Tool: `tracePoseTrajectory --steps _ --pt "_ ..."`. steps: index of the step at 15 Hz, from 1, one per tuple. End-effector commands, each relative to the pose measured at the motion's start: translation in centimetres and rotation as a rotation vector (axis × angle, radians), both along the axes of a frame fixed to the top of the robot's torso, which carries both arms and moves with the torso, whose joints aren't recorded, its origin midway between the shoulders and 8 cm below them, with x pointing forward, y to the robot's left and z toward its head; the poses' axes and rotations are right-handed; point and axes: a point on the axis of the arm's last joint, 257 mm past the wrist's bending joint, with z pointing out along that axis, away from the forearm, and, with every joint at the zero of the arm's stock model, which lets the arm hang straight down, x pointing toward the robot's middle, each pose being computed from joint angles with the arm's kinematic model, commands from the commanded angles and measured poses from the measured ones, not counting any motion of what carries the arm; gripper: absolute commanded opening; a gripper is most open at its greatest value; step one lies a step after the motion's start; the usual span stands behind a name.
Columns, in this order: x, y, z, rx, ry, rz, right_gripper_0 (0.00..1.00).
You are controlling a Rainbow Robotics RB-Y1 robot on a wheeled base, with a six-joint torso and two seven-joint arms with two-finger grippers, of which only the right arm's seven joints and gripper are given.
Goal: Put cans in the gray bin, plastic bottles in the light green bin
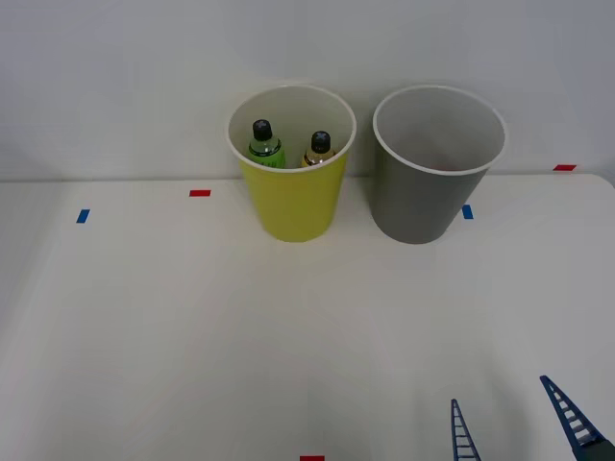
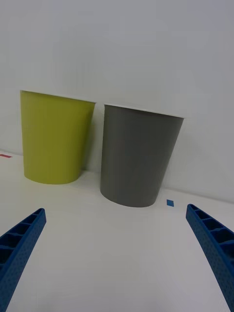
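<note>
Both plastic bottles [image 1: 288, 146] are seen upright inside the light green bin [image 1: 293, 206] at upper centre — well beyond the right gripper [image 1: 514, 423], held wide open and empty at lower right.

Even, soft, bright light falls from overhead on the white worktop [image 1: 192, 336], without glare. Faint, diffuse shadows pool at the feet of the light green bin [image 1: 293, 197] and the gray bin [image 1: 423, 192]. The wrist view's nearest blue fingers [image 2: 22, 243] look slightly soft.
</note>
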Motion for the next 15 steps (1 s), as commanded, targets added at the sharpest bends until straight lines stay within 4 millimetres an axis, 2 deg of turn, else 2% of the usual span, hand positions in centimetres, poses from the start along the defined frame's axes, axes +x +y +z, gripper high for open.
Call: tracePoseTrajectory --steps 1,15 --pt "0.0 0.0 0.0 0.0 0.0 0.0 1.0" --pt "0.0 0.0 0.0 0.0 0.0 0.0 1.0"
